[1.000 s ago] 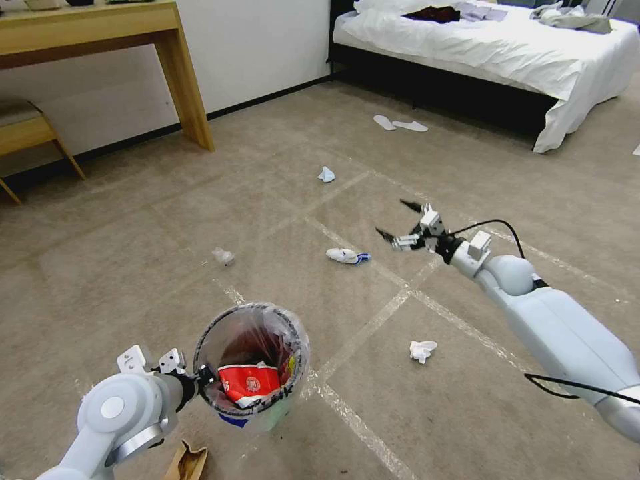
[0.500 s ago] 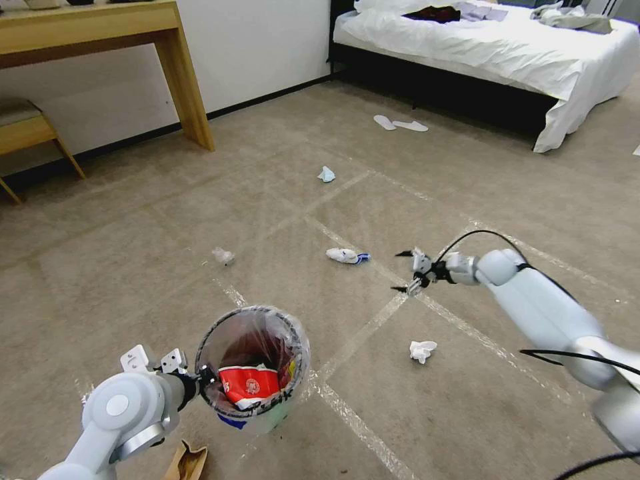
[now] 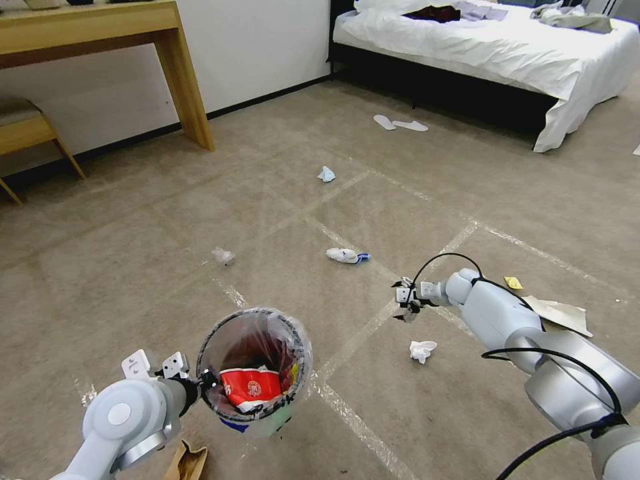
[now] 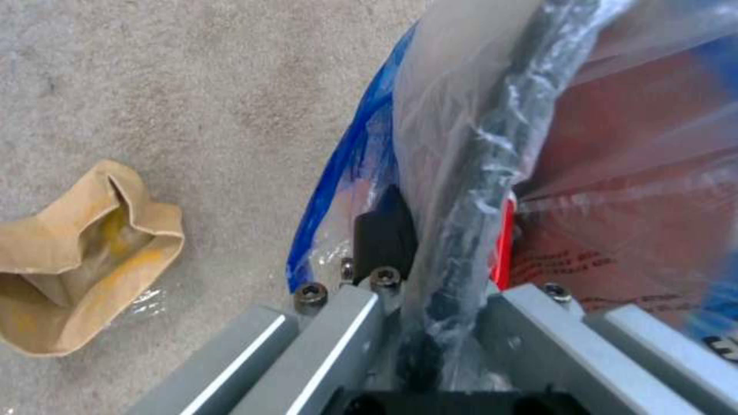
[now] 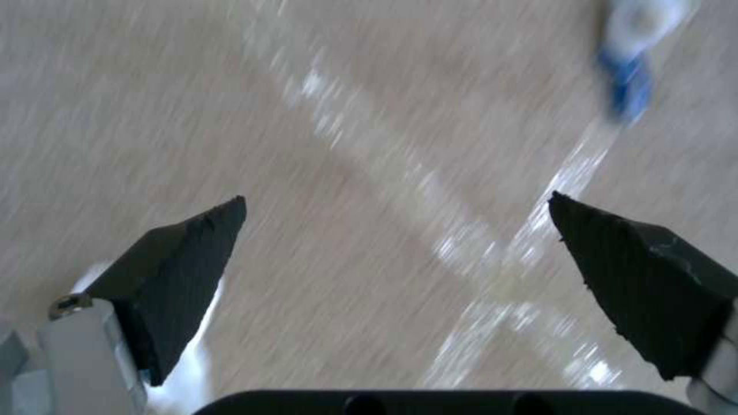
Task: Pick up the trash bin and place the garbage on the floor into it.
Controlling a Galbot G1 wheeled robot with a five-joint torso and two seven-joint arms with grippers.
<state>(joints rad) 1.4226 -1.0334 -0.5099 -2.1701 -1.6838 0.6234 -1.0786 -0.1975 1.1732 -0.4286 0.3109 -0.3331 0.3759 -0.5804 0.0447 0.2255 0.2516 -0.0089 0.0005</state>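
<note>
Clamped on the near rim of the trash bin (image 3: 255, 363), the left end effector (image 3: 200, 385) grips it at the lower left of the head view. In the left wrist view its fingers (image 4: 384, 233) pinch the black rim and the crinkly clear liner between them, one outside the wall and one inside. The bin hangs off the arm, tipped a little forward, above the floor (image 3: 167, 227), a beige carpet crossed by shiny tape lines. Inside it lie a red-and-white cup (image 3: 251, 385) and other wrappers. Just beside the left arm, on the carpet, sits a torn piece of brown cardboard (image 3: 187, 461), which shows crumpled and hollow in the left wrist view (image 4: 77, 259).

Farther out lies a small clear wrapper (image 3: 223, 255), and beyond it, toward the bed (image 3: 507, 47), a pale blue scrap (image 3: 326, 175). Near the middle, a white-and-blue wad (image 3: 347, 255) rests beside a tape line.

To the right, the right end effector (image 3: 404, 301) hangs low over a crossing of tape lines, its fingers spread wide and holding nothing; the right wrist view shows the two dark fingertips (image 5: 184, 253) well apart over blurred carpet. A crumpled white tissue (image 3: 422, 350) lies on the carpet near it, on the robot's side. Behind the right arm lie a small yellow scrap (image 3: 513, 283) and a flat sheet of paper (image 3: 560, 313).
</note>
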